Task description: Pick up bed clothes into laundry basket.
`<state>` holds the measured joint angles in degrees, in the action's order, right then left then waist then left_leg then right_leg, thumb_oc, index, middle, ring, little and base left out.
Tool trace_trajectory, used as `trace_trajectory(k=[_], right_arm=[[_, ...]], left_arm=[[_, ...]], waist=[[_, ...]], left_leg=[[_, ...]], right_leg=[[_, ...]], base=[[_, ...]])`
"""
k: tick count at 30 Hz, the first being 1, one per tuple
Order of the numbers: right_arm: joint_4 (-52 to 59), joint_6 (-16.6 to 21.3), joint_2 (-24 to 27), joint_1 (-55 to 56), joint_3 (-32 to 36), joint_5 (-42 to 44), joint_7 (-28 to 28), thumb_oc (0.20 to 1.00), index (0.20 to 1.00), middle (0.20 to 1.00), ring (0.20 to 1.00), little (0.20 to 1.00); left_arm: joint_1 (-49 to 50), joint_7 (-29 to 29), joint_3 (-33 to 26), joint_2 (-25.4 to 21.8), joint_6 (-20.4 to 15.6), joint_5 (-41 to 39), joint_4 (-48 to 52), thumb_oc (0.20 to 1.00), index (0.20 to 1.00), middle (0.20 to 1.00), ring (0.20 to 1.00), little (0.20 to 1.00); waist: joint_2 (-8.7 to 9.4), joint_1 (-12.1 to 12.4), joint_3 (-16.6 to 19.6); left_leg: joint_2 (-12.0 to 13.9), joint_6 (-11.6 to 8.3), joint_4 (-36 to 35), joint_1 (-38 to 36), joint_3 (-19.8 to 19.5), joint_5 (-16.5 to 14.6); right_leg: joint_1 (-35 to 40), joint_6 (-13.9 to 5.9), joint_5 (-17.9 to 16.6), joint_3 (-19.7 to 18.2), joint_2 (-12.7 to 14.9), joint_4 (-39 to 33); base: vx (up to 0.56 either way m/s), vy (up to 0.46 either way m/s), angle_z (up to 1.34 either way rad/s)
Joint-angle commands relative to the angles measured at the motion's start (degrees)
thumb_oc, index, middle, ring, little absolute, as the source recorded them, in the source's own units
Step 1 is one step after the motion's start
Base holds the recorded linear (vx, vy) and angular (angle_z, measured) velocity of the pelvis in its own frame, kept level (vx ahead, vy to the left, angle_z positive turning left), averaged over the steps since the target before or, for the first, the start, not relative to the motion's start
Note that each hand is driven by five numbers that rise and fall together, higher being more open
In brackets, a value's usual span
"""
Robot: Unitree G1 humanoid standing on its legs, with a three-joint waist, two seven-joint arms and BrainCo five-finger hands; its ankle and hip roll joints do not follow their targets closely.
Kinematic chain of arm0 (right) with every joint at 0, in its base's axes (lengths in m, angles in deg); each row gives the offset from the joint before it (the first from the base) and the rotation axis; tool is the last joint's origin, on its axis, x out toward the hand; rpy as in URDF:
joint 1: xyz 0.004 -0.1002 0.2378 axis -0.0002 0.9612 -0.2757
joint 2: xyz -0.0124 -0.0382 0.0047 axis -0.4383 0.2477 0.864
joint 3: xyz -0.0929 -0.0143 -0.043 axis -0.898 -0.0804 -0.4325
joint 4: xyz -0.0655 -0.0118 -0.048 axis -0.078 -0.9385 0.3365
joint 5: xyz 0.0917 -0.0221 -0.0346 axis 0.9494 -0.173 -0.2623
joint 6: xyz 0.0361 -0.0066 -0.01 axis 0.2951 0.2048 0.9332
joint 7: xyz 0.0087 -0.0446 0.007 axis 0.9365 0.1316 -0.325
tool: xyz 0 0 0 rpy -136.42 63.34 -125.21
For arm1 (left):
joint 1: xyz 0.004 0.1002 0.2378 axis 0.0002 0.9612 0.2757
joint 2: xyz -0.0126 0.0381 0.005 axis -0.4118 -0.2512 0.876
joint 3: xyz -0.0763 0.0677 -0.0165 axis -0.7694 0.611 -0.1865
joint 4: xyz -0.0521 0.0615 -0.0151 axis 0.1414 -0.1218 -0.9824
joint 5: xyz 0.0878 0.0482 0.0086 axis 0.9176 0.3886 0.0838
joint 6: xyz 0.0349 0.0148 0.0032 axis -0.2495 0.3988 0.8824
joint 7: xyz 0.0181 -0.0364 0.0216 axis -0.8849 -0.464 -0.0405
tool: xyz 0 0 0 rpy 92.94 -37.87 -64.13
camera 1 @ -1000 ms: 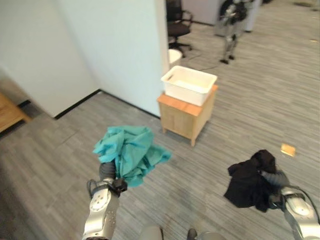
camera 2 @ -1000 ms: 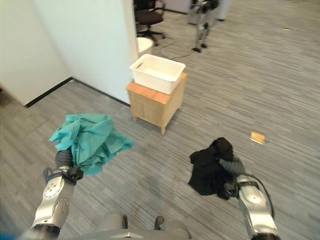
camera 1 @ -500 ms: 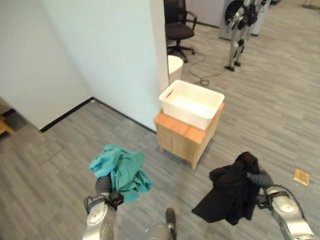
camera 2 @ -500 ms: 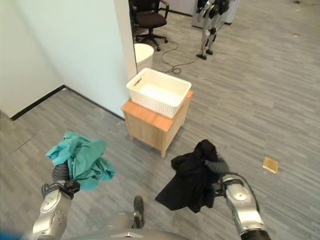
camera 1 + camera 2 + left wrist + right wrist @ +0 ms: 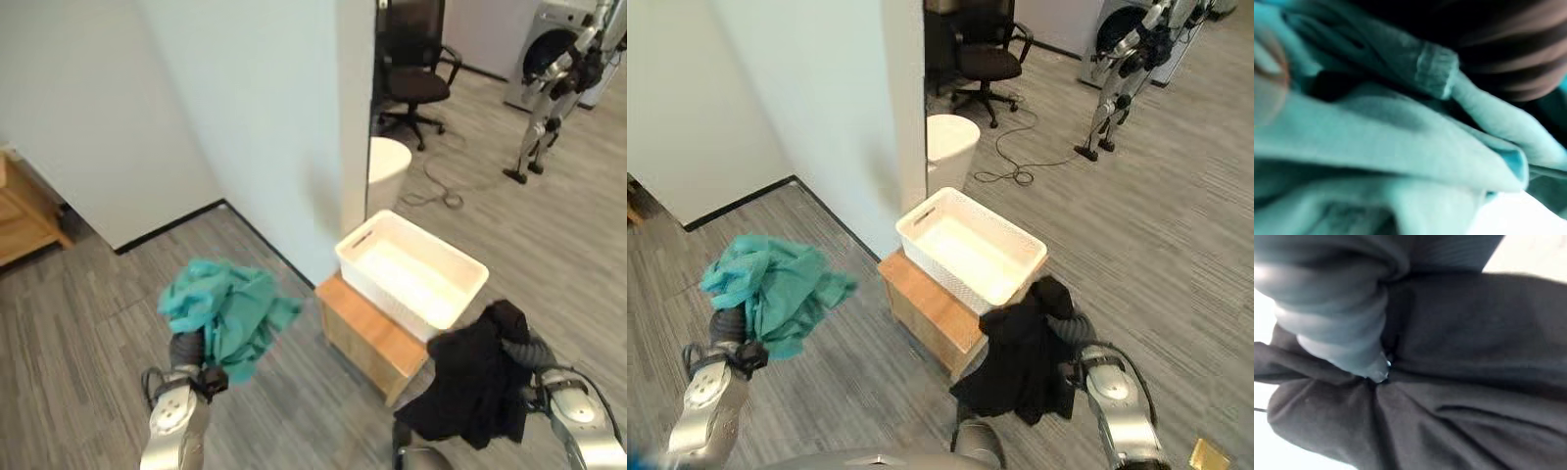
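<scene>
1. Step in hand, as I judge it: the carry. You've got both garments up off the floor and the laundry basket (image 5: 970,250) is right ahead, sitting on a small wooden cabinet (image 5: 926,305) by the wall corner.
2. L hand (image 5: 186,350) is under the teal cloth (image 5: 223,311); the cloth bunches over it and the fingers are closed, gripping it.
3. R hand (image 5: 532,354) sits behind the black garment (image 5: 475,387), fingers buried in the fabric. It's gripping too. The garment hangs just beside the basket's near corner.
4. Basket looks empty inside.
5. Next, I'd say: bring the R arm over the rim first since it's nearest, let go w/ the cloth fully above the opening, then swing the L arm across w/ the teal one.
</scene>
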<state>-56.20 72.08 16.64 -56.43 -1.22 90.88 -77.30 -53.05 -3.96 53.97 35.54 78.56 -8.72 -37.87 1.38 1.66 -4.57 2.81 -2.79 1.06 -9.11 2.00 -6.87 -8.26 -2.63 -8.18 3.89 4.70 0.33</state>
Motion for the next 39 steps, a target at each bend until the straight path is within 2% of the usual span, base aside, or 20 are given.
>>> trace_trajectory(k=[1, 5, 6, 7, 9, 12, 14, 18, 20, 24, 25, 26, 30, 35, 39], right_arm=[[2.7, 5.6, 4.1, -5.9, 4.5, -3.2, -3.4, 0.2, 0.2, 0.2, 0.2, 0.2], [0.0, 6.2, 8.6, -12.4, 4.1, -3.8, -5.7, 0.2, 0.2, 0.2, 0.2, 0.2], [-0.4, 6.4, 11.6, -16.3, 3.6, -3.9, -6.3, 0.2, 0.2, 0.2, 0.2, 0.2], [-0.6, 6.4, 11.7, -16.6, 3.5, -3.9, -6.3, 0.2, 0.2, 0.2, 0.2, 0.2], [-2.2, 6.5, 15.6, -22.4, 1.9, -3.9, -7.5, 0.2, 0.2, 0.2, 0.2, 0.2], [-3.8, 6.8, 16.5, -25.1, 0.4, -3.7, -8.2, 0.2, 0.2, 0.2, 0.2, 0.2], [-10.4, 6.7, 20.2, -33.3, -3.7, -0.9, -9.3, 0.2, 0.2, 0.2, 0.2, 0.2], [-17.3, 6.6, 23.5, -40.3, -6.9, 2.8, -10.1, 0.2, 0.2, 0.2, 0.2, 0.2], [-21.2, 6.0, 26.3, -45.1, -9.3, 3.1, -11.2, 0.2, 0.2, 0.2, 0.2, 0.2], [-25.9, 5.9, 28.2, -50.1, -12.3, 3.7, -12.0, 0.2, 0.2, 0.2, 0.2, 0.2], [-28.1, 5.3, 29.2, -52.5, -13.6, 3.8, -12.1, 0.2, 0.2, 0.2, 0.2, 0.2], [-30.9, 5.0, 29.3, -56.4, -16.7, 4.2, -12.1, 0.2, 0.2, 0.2, 0.2, 0.2], [-31.5, 4.4, 28.8, -59.1, -19.4, 3.3, -12.0, 0.2, 0.2, 0.2, 0.2, 0.2], [-27.7, 4.4, 25.0, -55.5, -18.1, 2.8, -11.7, 0.2, 0.2, 0.2, 0.2, 0.2], [-30.5, 3.7, 21.5, -53.3, -19.2, 0.8, -10.9, 0.2, 0.2, 0.2, 0.2, 0.2]], left_arm=[[-1.8, -2.2, -0.1, -4.4, -3.4, -2.4, 3.8, 0.2, 0.2, 0.2, 0.2, 0.2], [-1.3, -2.7, 0.8, -5.0, -3.0, -2.6, 4.4, 0.2, 0.2, 0.2, 0.2, 0.2], [-0.9, -2.9, 1.1, -5.9, -2.8, -2.4, 4.5, 0.2, 0.2, 0.2, 0.2, 0.2], [-1.0, -2.9, 1.0, -5.8, -2.8, -2.4, 4.6, 0.2, 0.2, 0.2, 0.2, 0.2], [-0.4, -2.9, 1.5, -7.0, -2.6, -2.7, 4.5, 0.2, 0.2, 0.2, 0.2, 0.2], [-0.2, -2.9, 1.7, -7.1, -2.4, -2.7, 4.6, 0.2, 0.2, 0.2, 0.2, 0.2], [0.5, -3.8, 4.1, -9.0, -1.9, -2.1, 4.4, 0.2, 0.2, 0.2, 0.2, 0.2], [0.9, -4.1, 5.5, -9.5, -1.4, -2.8, 4.2, 0.2, 0.2, 0.2, 0.2, 0.2], [0.9, -4.3, 6.8, -10.2, -1.0, -3.2, 3.8, 0.2, 0.2, 0.2, 0.2, 0.2], [0.7, -4.4, 7.4, -10.5, -1.0, -3.4, 3.7, 0.2, 0.2, 0.2, 0.2, 0.2], [0.7, -4.5, 8.0, -11.3, -0.8, -3.6, 3.7, 0.2, 0.2, 0.2, 0.2, 0.2], [0.3, -4.3, 8.1, -11.6, -0.8, -3.9, 3.8, 0.2, 0.2, 0.2, 0.2, 0.2], [-0.4, -3.6, 7.4, -12.5, -1.1, -3.5, 3.5, 0.2, 0.2, 0.2, 0.2, 0.2], [-1.6, -1.7, 5.5, -12.7, -2.0, -3.2, 3.1, 0.2, 0.2, 0.2, 0.2, 0.2], [-2.0, -1.3, 5.4, -12.7, -2.6, -3.2, 3.0, 0.2, 0.2, 0.2, 0.2, 0.2]], waist=[[2.86, 0.9, 1.8], [3.11, 2.2, 1.7], [3.46, 3.3, 2.1], [3.45, 3.2, 1.9], [4.03, 4.9, 2.2], [4.14, 5.3, 2.0], [5.39, 7.5, 1.4], [6.43, 8.7, 0.7], [7.38, 9.5, -0.3], [7.73, 9.8, -0.7], [8.4, 10.4, -1.3], [8.67, 10.6, -1.9], [9.35, 11.1, -3.2], [9.6, 11.6, -4.7], [9.26, 12.4, -6.2]], left_leg=[[1.0, 0.22, -5.3, 5.9, -0.5, 8.5], [1.2, -0.27, -5.0, 7.0, -1.9, 9.4], [1.3, -0.37, -5.2, 7.1, -2.6, 9.0], [1.2, -0.35, -5.0, 7.4, -2.7, 9.5], [1.2, -0.41, -5.1, 7.4, -3.5, 8.9], [1.1, -0.43, -5.1, 7.5, -3.8, 8.9], [1.0, -0.35, -5.3, 8.1, -4.7, 9.0], [1.0, -0.45, -5.4, 9.0, -5.3, 9.2], [0.9, -0.48, -5.6, 10.2, -5.6, 9.5], [0.8, -0.49, -5.7, 11.0, -5.7, 9.7], [0.8, -0.54, -5.7, 11.7, -5.8, 9.8], [0.8, -0.53, -5.7, 12.6, -5.7, 10.0], [0.6, -0.55, -5.7, 14.1, -5.8, 10.3], [0.3, -0.61, -5.7, 15.6, -6.1, 10.6], [0.1, -0.69, -5.8, 16.9, -6.6, 11.1]], right_leg=[[8.0, -6.41, 3.7, 0.8, 4.5, -2.8], [8.4, -5.9, 4.0, 2.1, 4.4, -2.6], [9.1, -5.83, 4.8, 2.7, 4.2, -2.8], [8.8, -5.75, 4.3, 2.8, 4.3, -2.6], [9.8, -5.86, 5.0, 3.8, 4.1, -3.0], [10.0, -5.88, 5.0, 4.2, 4.1, -3.1], [9.9, -6.05, 4.8, 5.0, 4.1, -3.2], [9.5, -6.21, 4.4, 5.7, 4.2, -3.4], [8.7, -6.32, 3.9, 6.0, 4.2, -3.6], [8.1, -6.43, 3.5, 6.3, 4.2, -4.1], [7.6, -6.51, 3.1, 6.4, 4.2, -4.6], [6.8, -6.57, 2.7, 6.2, 4.1, -4.8], [5.4, -6.58, 2.3, 6.1, 4.1, -4.9], [4.1, -6.52, 2.0, 6.3, 4.1, -5.0], [3.1, -6.46, 1.8, 6.8, 4.2, -5.2]], base=[[0.11, -0.111, 0.44], [0.02, -0.041, 0.26], [-0.01, -0.032, 0.22], [0.1, -0.026, 0.29], [0.04, -0.008, 0.3], [0.03, 0.001, 0.13], [0.01, 0.012, 0.06], [0.0, 0.006, 0.13], [-0.02, 0.022, 0.16], [-0.01, 0.007, 0.01], [-0.05, 0.028, 0.01], [-0.06, 0.032, -0.03], [-0.05, 0.015, -0.05], [-0.02, 0.008, 0.03], [-0.04, 0.013, 0.04]])
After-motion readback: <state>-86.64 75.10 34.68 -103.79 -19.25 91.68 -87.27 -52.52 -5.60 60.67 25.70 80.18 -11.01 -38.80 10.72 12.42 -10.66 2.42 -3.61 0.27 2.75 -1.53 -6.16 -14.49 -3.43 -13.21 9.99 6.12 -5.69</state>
